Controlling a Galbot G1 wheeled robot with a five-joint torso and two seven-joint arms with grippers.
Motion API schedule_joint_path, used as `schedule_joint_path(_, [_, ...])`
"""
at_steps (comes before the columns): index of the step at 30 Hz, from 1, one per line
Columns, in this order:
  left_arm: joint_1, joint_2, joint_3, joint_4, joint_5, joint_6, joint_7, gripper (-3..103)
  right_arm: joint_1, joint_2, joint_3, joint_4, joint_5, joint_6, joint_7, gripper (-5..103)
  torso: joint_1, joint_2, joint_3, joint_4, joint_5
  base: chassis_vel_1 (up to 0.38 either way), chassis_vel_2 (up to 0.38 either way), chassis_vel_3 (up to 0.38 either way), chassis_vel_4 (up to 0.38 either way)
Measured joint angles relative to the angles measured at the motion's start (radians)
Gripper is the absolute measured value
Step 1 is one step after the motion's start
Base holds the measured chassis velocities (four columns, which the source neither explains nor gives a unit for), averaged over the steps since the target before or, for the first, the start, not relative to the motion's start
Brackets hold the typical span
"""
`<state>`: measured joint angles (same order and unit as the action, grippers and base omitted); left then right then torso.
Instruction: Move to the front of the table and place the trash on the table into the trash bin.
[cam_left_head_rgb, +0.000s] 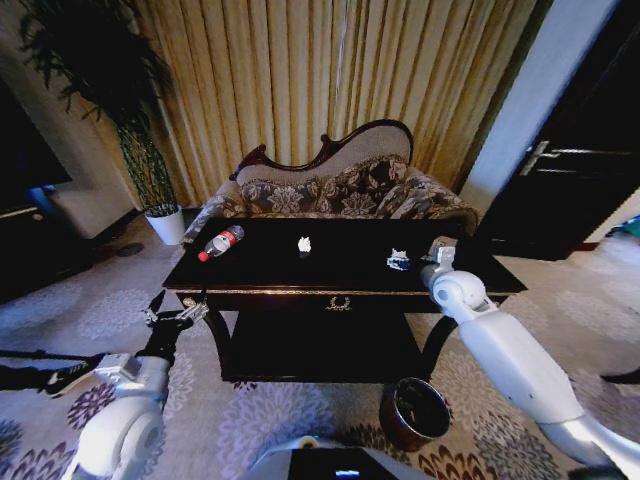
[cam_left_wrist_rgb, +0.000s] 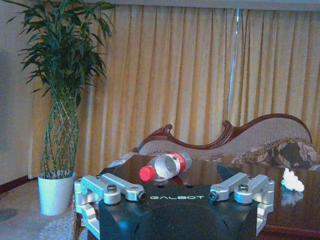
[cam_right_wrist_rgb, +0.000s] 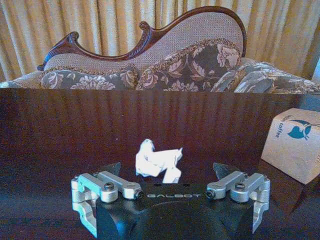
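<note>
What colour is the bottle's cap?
Red. The bottle lies on the table; its cap shows best in the left wrist view.

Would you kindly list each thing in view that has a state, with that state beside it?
bottle: lying on its side on the table, red cap on.
white scrap: crumpled, mid-table.
second scrap: crumpled, just ahead of the right gripper.
coffee packet: on the table, beside the right gripper.
trash bin: upright, open-topped.
right gripper: open.
left gripper: open, off the table's left end.
</note>
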<state>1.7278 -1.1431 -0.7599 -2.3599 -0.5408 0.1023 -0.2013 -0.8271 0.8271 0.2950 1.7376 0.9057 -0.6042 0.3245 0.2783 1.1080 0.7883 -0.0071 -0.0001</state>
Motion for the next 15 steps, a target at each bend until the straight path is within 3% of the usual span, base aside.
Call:
schedule_joint_path(7, [0.0,0.007,-0.005,-0.004,-0.001,-0.005,0.0,100,-0.003,0.002,0.002,-0.004,-0.002,0.0,0.0,100,0.0,0.0,0.0,0.0,0.0,0.0,0.0,0.0,0.0])
schedule_joint_path(9, [0.003,0.004,-0.003,-0.005,-0.001,-0.005,0.007,100,-0.009,0.002,0.002,-0.003,-0.005,0.002,0.0,84,0.0,0.0,0.0,0.0,0.0,0.0,0.0,0.0,0.0])
schedule_joint_path(11, [0.004,0.003,-0.003,-0.006,-0.001,-0.005,0.009,100,-0.011,0.002,0.003,-0.003,-0.005,0.003,0.0,84,0.0,0.0,0.0,0.0,0.0,0.0,0.0,0.0,0.0])
schedule_joint_path(13, [0.004,0.002,-0.001,-0.007,-0.001,-0.005,0.012,100,-0.015,0.002,0.004,-0.001,-0.006,0.003,0.0,79,0.0,0.0,0.0,0.0,0.0,0.0,0.0,0.0,0.0])
schedule_joint_path(14, [0.004,0.002,0.0,-0.008,-0.001,-0.006,0.012,100,-0.019,0.002,0.006,0.0,-0.007,0.004,0.0,68,0.0,0.0,0.0,0.0,0.0,0.0,0.0,0.0,0.0])
schedule_joint_path(15, [0.004,0.002,0.0,-0.01,-0.001,-0.006,0.012,100,-0.02,0.001,0.006,0.0,-0.007,0.004,0.0,68,0.0,0.0,0.0,0.0,0.0001,0.0,0.0,0.0,0.0])
